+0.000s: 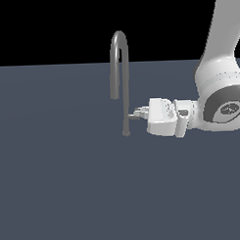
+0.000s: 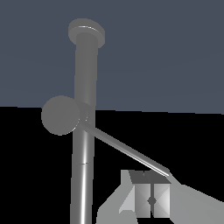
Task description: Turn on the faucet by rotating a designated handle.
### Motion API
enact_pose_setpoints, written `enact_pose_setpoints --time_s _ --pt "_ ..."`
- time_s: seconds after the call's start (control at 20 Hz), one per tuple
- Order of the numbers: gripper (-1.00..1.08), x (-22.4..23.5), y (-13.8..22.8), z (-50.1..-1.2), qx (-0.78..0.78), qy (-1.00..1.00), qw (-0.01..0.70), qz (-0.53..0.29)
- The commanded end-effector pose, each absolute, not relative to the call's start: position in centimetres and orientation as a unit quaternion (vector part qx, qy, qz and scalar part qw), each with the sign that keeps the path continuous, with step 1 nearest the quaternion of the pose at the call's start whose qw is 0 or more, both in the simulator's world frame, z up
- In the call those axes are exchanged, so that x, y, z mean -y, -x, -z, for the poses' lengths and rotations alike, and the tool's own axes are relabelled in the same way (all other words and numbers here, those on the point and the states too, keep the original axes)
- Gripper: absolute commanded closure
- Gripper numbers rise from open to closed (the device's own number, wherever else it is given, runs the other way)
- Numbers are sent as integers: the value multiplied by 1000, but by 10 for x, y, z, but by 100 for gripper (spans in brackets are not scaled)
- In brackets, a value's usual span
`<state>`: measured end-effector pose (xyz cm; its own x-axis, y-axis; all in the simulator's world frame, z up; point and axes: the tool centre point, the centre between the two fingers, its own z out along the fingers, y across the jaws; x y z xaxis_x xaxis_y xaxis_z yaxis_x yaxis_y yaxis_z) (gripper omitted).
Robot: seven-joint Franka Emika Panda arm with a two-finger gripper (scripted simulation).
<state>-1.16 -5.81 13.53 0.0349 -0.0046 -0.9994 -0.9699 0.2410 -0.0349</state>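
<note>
where gripper (image 1: 140,112) meets handle (image 1: 132,116), beside faucet (image 1: 121,68)

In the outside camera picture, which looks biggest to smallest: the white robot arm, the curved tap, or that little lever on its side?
1. Robot arm
2. Faucet
3. Handle, far the smallest, partly hidden by the gripper.

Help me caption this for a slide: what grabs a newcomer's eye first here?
The tall grey gooseneck faucet stands alone on the flat slate floor, its spout arching against black. From the exterior view's right, the white Panda gripper reaches in level to the thin handle low on the stem.
</note>
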Motion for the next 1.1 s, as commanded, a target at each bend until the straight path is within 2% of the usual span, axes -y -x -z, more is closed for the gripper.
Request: enact_pose_setpoints --time_s 0.0,0.05,0.1,0.55,0.6,0.65,1.05 --pt "108 54 26 -107 -556 436 557 -435" --pt "108 54 26 -107 -556 436 557 -435" --pt "108 57 16 -127 -548 444 565 -428" --pt "108 55 25 -73 -556 436 557 -435" --pt "108 55 25 -73 -556 436 557 -435" --pt "108 57 16 -96 -545 445 567 -428" --pt "108 58 10 -61 -553 439 561 -433"
